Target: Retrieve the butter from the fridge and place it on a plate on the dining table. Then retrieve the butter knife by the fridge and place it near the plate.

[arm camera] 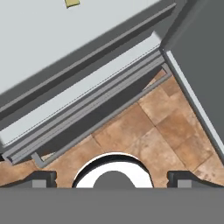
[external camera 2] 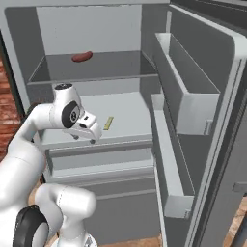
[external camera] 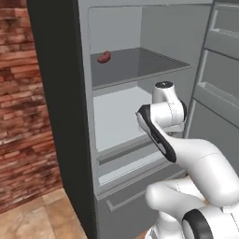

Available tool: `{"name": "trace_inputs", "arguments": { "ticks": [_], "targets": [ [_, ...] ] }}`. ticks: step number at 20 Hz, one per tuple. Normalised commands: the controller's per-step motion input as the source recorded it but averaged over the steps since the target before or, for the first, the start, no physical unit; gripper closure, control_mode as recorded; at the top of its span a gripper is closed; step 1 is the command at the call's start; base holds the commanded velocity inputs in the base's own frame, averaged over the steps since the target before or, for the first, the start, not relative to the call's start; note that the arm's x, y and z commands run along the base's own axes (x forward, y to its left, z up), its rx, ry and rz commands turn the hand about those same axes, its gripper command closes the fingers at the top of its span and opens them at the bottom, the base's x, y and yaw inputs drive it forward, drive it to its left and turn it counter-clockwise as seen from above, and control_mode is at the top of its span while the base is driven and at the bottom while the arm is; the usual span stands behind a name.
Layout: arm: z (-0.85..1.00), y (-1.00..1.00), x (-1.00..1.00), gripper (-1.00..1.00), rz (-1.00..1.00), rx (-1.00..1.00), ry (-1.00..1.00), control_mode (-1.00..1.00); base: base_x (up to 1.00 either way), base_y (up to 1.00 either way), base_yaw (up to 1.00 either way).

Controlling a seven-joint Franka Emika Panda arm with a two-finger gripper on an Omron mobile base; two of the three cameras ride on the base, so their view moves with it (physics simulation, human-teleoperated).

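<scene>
Butter (external camera 2: 109, 123) lying on the pale lower shelf (external camera 2: 120, 113) of the open fridge (external camera 2: 96, 29), toward the middle right of that shelf, a thin yellow stick set slightly aslant; also glimpsed at the top edge of the hand view (arm camera: 72, 3). Small red lump (external camera 2: 82, 57) on the dark upper shelf, well apart and not wanted. Fridge door (external camera 2: 193, 96) swung wide to the right, door bins bare. Gripper (arm camera: 112, 177) hanging in front of the fridge, just near of the lower shelf's front edge and left of the butter, pointed down at the tiled floor (arm camera: 166, 127) and the bottom drawer's front (arm camera: 87, 113). Fingers (arm camera: 41, 178) spread fully apart, grasping nothing. Step judged: first retrieval, reach not yet made. Next move judged to call for tilting the hand forward into the compartment, advancing right and farther in over the shelf, aligning across the stick's narrow width, then lowering to close.
</scene>
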Motion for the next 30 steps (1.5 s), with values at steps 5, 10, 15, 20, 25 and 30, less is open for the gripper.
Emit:
{"name": "trace_inputs", "arguments": {
  "ticks": [5,10,15,20,25,30],
  "targets": [
    [0.0,0.0,0.0,-1.0,0.0,0.0,0.0,1.0,0.37,-0.41,-0.19],
    [0.0,0.0,0.0,-1.0,0.0,0.0,0.0,1.0,0.5,0.0,-0.02],
    [0.0,0.0,0.0,-1.0,0.0,0.0,0.0,1.0,0.59,0.21,0.0],
    [0.0,0.0,0.0,-1.0,0.0,0.0,0.0,1.0,0.45,0.03,0.0],
    [0.0,0.0,0.0,-1.0,0.0,0.0,0.0,1.0,0.22,0.03,0.0],
    [0.0,0.0,0.0,-1.0,0.0,0.0,0.0,1.0,0.13,0.17,-0.06]
  ]
}}
